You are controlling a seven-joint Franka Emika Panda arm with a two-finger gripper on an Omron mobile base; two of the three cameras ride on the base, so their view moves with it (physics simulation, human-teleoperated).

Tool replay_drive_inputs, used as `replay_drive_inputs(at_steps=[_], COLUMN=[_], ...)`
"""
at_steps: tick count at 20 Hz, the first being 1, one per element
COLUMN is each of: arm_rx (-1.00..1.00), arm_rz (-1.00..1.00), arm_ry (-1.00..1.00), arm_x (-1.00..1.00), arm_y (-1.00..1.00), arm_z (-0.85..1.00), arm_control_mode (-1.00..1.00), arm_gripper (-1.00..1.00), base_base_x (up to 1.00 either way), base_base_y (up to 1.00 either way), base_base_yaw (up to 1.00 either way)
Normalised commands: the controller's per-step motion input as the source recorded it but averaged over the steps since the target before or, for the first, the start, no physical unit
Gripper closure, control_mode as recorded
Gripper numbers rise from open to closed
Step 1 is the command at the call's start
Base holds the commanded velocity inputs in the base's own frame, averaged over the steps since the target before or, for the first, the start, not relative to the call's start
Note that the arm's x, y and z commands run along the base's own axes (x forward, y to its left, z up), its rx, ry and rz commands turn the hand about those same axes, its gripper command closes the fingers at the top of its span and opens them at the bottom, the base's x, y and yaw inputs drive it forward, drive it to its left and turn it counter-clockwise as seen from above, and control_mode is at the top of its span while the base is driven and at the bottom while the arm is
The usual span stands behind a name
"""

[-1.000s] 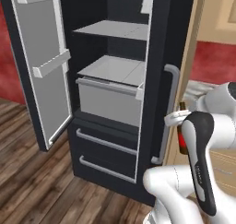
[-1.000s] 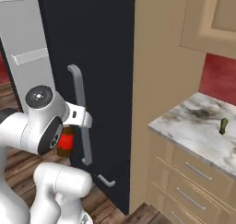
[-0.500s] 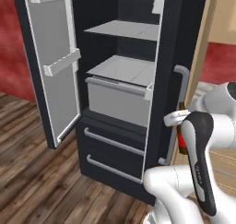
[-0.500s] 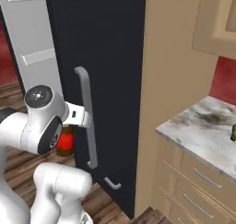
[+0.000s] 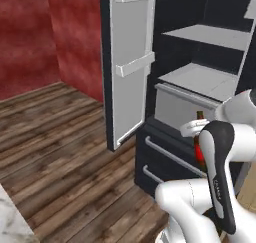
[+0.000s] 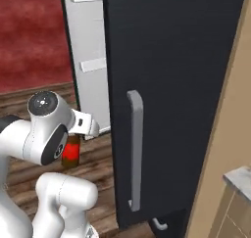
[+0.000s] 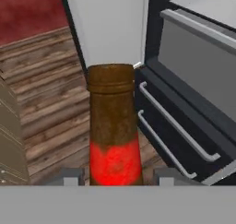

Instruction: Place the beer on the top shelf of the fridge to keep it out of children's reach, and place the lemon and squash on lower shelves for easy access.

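Base has swung left: fridge [image 5: 200, 62] interior now ahead, gripper [image 7: 113, 177] clamped on beer [image 7: 113, 135]; top shelf [image 5: 215, 35] reachable next.

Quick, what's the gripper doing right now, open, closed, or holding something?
Gripper: closed on the beer, bottle upright between its fingers, in front of the open fridge.

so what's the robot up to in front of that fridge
The white robot arm is carrying a small dark brown glass bottle with a red label, gripped between the jaws of its gripper. It holds the bottle low in front of the tall black fridge, whose white-lined door stands open. The light-grey top shelf has nothing on it yet.
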Motion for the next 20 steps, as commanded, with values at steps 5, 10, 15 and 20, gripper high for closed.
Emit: replay_drive_inputs(at_steps=[5,10,15,20], arm_rx=[0.0,0.0,0.0,0.0], arm_rz=[0.0,0.0,0.0,0.0], arm_ry=[0.0,0.0,0.0,0.0], arm_x=[0.0,0.0,0.0,0.0], arm_y=[0.0,0.0,0.0,0.0], arm_z=[0.0,0.0,0.0,0.0], arm_control_mode=[1.0,1.0,1.0,1.0], arm_gripper=[1.0,1.0,1.0,1.0], base_base_x=[0.06,0.47,0.78,0.68], base_base_y=[1.0,0.95,0.22,0.0], base_base_yaw=[0.53,0.36,0.05,-0.26])
